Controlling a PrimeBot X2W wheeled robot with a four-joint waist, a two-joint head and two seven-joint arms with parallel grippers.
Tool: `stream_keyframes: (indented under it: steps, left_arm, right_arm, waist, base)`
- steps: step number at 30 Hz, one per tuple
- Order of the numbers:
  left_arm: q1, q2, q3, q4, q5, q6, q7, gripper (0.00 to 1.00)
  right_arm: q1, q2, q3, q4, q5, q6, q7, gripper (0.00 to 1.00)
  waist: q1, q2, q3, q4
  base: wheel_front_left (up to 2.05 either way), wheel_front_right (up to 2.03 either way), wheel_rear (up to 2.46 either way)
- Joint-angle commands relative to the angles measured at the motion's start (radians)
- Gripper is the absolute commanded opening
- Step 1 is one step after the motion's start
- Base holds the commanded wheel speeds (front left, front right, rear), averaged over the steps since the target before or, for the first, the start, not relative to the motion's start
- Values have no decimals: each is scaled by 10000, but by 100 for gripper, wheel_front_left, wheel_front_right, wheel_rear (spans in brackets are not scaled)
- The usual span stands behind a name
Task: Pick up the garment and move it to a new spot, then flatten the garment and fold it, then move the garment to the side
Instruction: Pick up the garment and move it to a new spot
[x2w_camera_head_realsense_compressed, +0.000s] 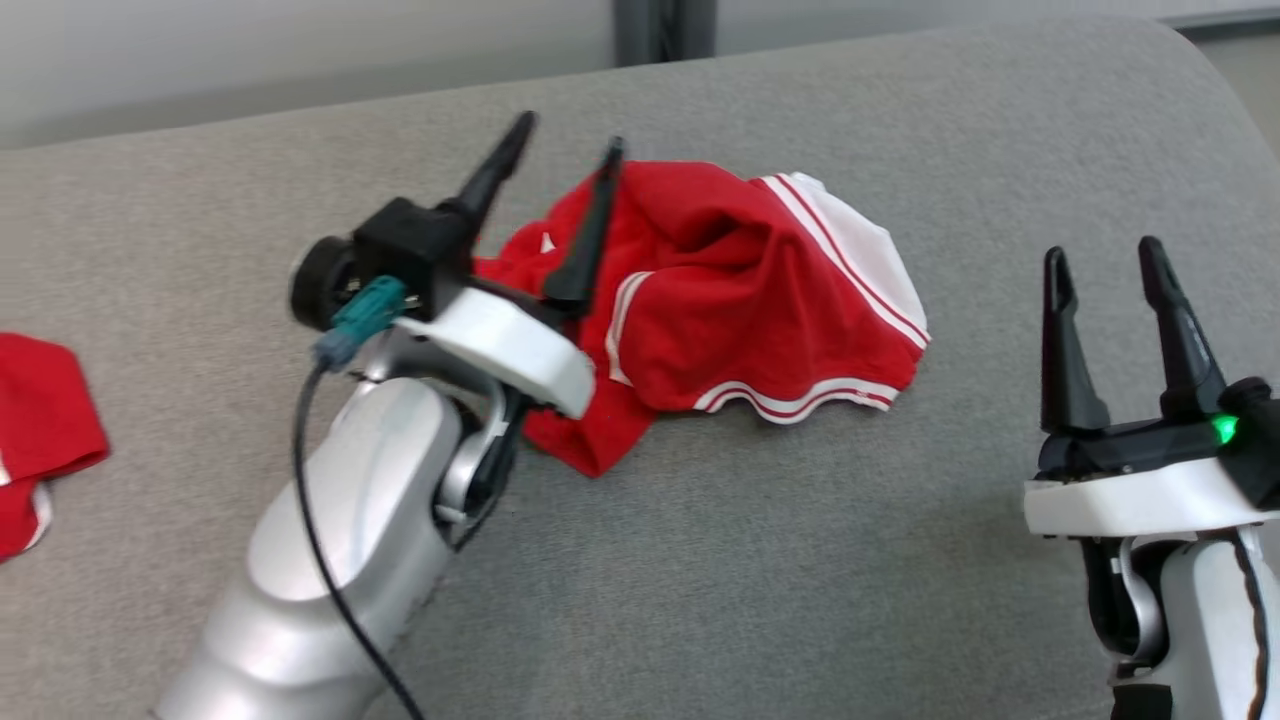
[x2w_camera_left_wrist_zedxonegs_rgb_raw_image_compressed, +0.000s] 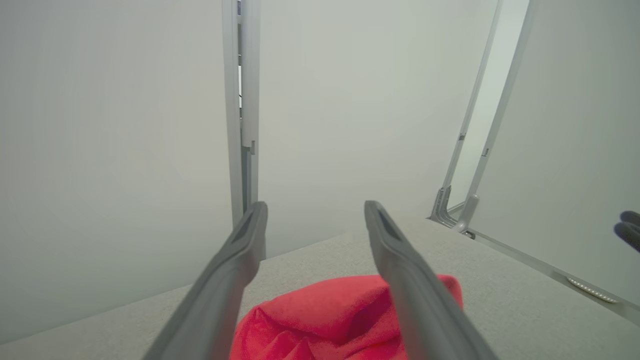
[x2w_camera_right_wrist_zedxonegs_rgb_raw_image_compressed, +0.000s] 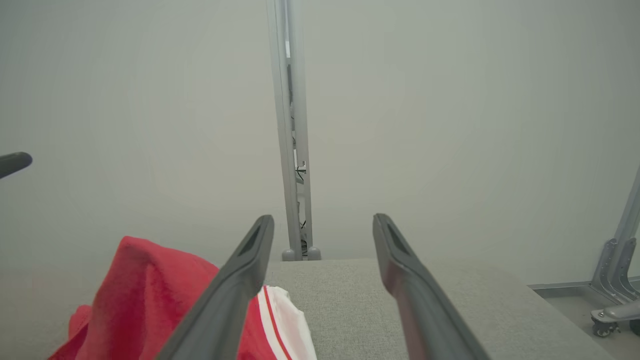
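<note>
Lying in a crumpled heap on the grey cushion (x2w_camera_head_realsense_compressed: 800, 560), the red garment (x2w_camera_head_realsense_compressed: 740, 300) ran its long axis across the head view, from a bunched red end on the robot's left to a white-striped hem on its right. The left gripper (x2w_camera_head_realsense_compressed: 569, 133) was the nearer one. It hung over the bunched left end, fingers pointing away from the robot, jaws spread wide with no cloth between them. In the left wrist view the fabric lay below the two fingers, apart from their tips. The right gripper (x2w_camera_head_realsense_compressed: 1100, 250) stood well apart to the right of the striped hem, jaws likewise spread and empty. Flattening would probably require a grip at each end, leaving the right arm the wider gap to close.
</note>
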Motion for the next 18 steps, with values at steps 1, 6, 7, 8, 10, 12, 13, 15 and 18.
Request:
stream_keyframes:
  steps: [1,6,7,8,10,12,13,15,18]
  left_arm:
    - [238,217,153,-81,73,117,-111,100]
    - [1232,1087,831,-680,443,739,-720,100]
    - [1592,1245,890,-771,571,809,-800,100]
    - [1903,1361,975,-865,663,877,-824,100]
    - [2520,1555,1234,-1043,746,965,-877,100]
    - [3487,1645,1688,-1587,1025,1019,-887,100]
    - [3851,1605,1837,-1760,1144,1033,-880,100]
    - [4501,1367,2193,-2109,1352,1082,-882,100]
    - [5080,1114,2446,-2426,1620,976,-884,100]
  right_arm:
    - [132,-44,72,-27,-107,-3,-15,100]
    - [501,-45,477,-120,-440,-3,-15,100]
    - [587,-52,524,-146,-505,-5,-15,100]
    - [677,-52,560,-184,-535,-5,-15,100]
    - [911,-50,610,-187,-627,-5,-15,100]
    - [1223,-45,713,-178,-790,-3,-15,100]
    - [1313,-47,732,-162,-821,-5,-15,100]
    - [1480,-47,775,-131,-826,-5,-15,100]
    - [1602,-47,888,-70,-789,-5,-15,100]
  waist:
    - [0,0,-360,423]
    - [0,0,-836,1078]
    - [0,0,-922,1191]
    - [0,0,-998,1296]
    - [0,0,-1168,1497]
    - [0,0,-1385,1751]
    - [0,0,-1449,1819]
    - [0,0,-1579,1926]
    - [0,0,-1696,1963]
  base:
    - [0,0,0]
    - [0,0,0]
    - [0,0,0]
    - [0,0,0]
    - [0,0,0]
    - [0,0,0]
    - [0,0,0]
    - [0,0,0]
    - [0,0,0]
